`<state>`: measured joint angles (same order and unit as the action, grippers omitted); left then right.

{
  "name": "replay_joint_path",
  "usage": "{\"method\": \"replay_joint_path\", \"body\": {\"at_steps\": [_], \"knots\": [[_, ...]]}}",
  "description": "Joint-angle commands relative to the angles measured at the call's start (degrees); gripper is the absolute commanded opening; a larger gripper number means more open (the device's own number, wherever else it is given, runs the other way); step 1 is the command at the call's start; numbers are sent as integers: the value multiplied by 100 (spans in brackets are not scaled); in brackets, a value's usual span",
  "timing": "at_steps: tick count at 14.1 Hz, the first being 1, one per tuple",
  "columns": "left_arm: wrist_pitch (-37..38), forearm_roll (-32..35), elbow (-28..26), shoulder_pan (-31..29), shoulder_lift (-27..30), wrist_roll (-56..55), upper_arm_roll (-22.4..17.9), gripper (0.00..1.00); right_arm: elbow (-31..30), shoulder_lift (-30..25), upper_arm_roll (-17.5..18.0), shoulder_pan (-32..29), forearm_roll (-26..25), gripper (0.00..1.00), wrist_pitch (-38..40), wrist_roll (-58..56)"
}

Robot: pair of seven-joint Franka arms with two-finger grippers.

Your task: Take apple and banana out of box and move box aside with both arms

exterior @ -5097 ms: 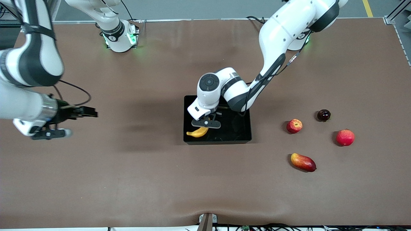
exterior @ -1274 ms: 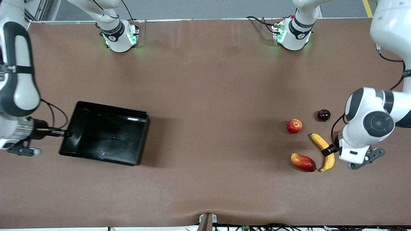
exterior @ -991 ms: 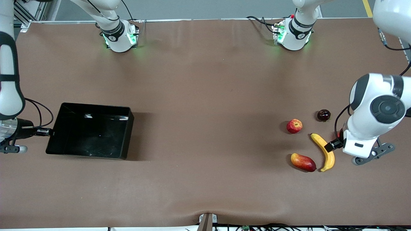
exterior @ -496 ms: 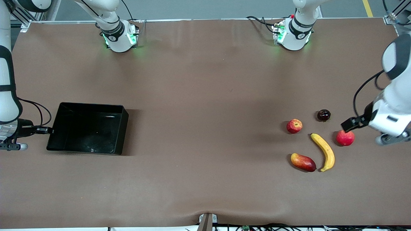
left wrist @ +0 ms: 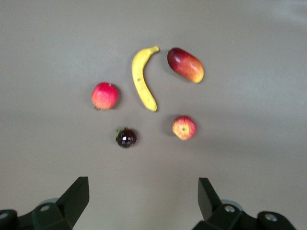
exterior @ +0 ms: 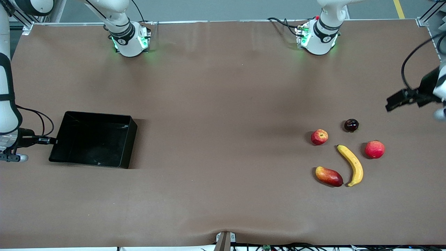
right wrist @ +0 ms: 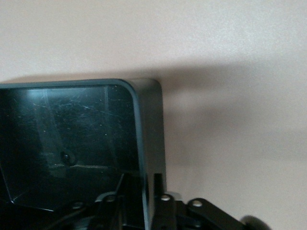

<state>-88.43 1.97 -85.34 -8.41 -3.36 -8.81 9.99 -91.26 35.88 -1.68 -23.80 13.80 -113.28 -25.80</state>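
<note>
The black box (exterior: 92, 139) sits flat on the table at the right arm's end. My right gripper (exterior: 48, 141) is at its end wall (right wrist: 151, 120). The right gripper (right wrist: 140, 189) has one finger inside the wall and one outside, slightly parted, so it is open. The yellow banana (exterior: 352, 165) lies on the table at the left arm's end, with the small streaked apple (exterior: 319, 136) beside it. My left gripper (exterior: 396, 100) hangs open and empty in the air beside the fruit group. In its wrist view the left gripper (left wrist: 142, 196) looks down on the banana (left wrist: 142, 79) and apple (left wrist: 184, 127).
An oval red-and-yellow mango (exterior: 329, 176), a pinkish-red round fruit (exterior: 375, 149) and a small dark round fruit (exterior: 351, 124) lie around the banana. Both arm bases (exterior: 129, 38) stand along the edge farthest from the front camera.
My left gripper has left the banana on the table and lifted away toward the left arm's end. The box has settled flat, and the right gripper's fingers have eased apart on its wall.
</note>
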Motion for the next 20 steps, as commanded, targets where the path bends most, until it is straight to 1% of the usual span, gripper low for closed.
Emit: {"method": "replay_joint_path", "body": {"at_steps": [1,2,3,4,6,8,9,11,12,14,15,16,17,18,20], "knots": [[290,-144,-193,549,380,195,-611,100,554,-11,159,-12,80,100,122,-74],[352,-153,-211,725,459,344,-830,100,905,-20,133,198,-121,100,244,-74],[379,-188,-298,875,555,415,-989,100,1135,-29,116,357,-453,100,437,-66],[379,-240,-386,946,661,416,-1104,100,1328,-29,115,393,-726,100,604,-74],[414,-285,-404,877,714,424,-1044,100,1698,-55,150,446,-747,100,946,-57],[414,-285,-370,876,706,424,-1035,100,1717,-239,159,743,-729,100,1115,127],[406,-285,-369,902,680,424,-1026,100,1674,-422,133,989,-773,100,1133,476],[379,-285,-343,938,670,416,-1008,100,1629,-635,124,1297,-826,100,1474,1311],[397,-285,-352,938,697,416,-973,100,1603,-740,124,1438,-826,100,1510,1488],[423,-285,-369,912,723,424,-894,100,1306,-1090,115,1658,-835,100,1450,1805],[475,-293,-369,920,723,416,-885,100,1165,-1266,115,1798,-835,100,1449,2155],[502,-285,-352,920,732,424,-885,100,1103,-1381,98,2009,-991,100,1458,2576],[502,-285,-360,912,758,424,-885,100,1058,-1522,124,2176,-1367,100,1510,2867],[502,-285,-369,911,767,424,-885,100,988,-1758,133,2308,-1545,100,1598,2966],[502,-285,-369,920,758,424,-885,100,926,-2163,142,2415,-1573,100,1835,2967]]}}
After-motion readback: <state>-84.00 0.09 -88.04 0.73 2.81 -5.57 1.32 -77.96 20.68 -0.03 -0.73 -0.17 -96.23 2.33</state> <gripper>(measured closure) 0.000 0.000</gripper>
